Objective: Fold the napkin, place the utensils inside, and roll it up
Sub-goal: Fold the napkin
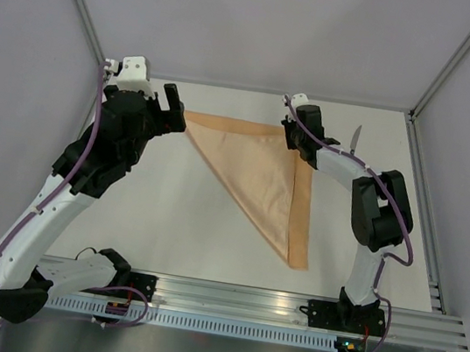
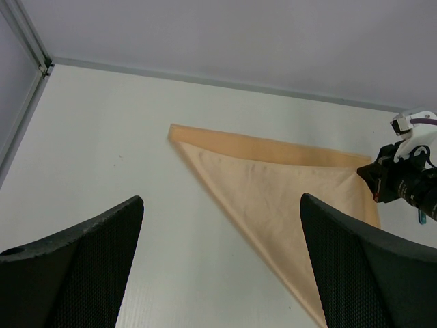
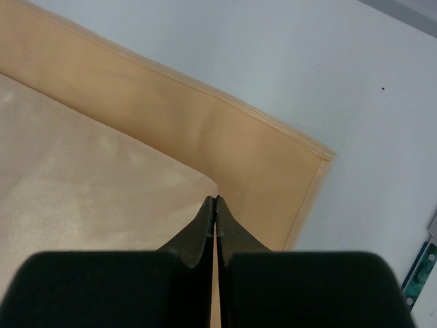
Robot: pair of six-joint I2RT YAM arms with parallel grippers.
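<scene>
napkin [image 1: 258,171] corner tip hidden betw. right fingers [image 3: 198,232]; thin obj [image 1: 355,137] behind right arm [image 1: 343,166] too small to id

Matt, lightly creased cloth napkin [image 1: 261,176], smooth matt white table [image 1: 167,219], black fine-dimpled pads [image 2: 89,266] on left gripper [image 2: 222,199], brushed metal rail [image 1: 243,299]

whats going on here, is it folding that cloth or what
Yes. The peach napkin already lies folded into a triangle on the table. The right gripper is shut at the far right corner, apparently pinching the tip of the top layer. The left gripper is wide open beside the far left corner, holding nothing. One utensil, probably a knife, lies off to the right, not yet on the napkin.
</scene>
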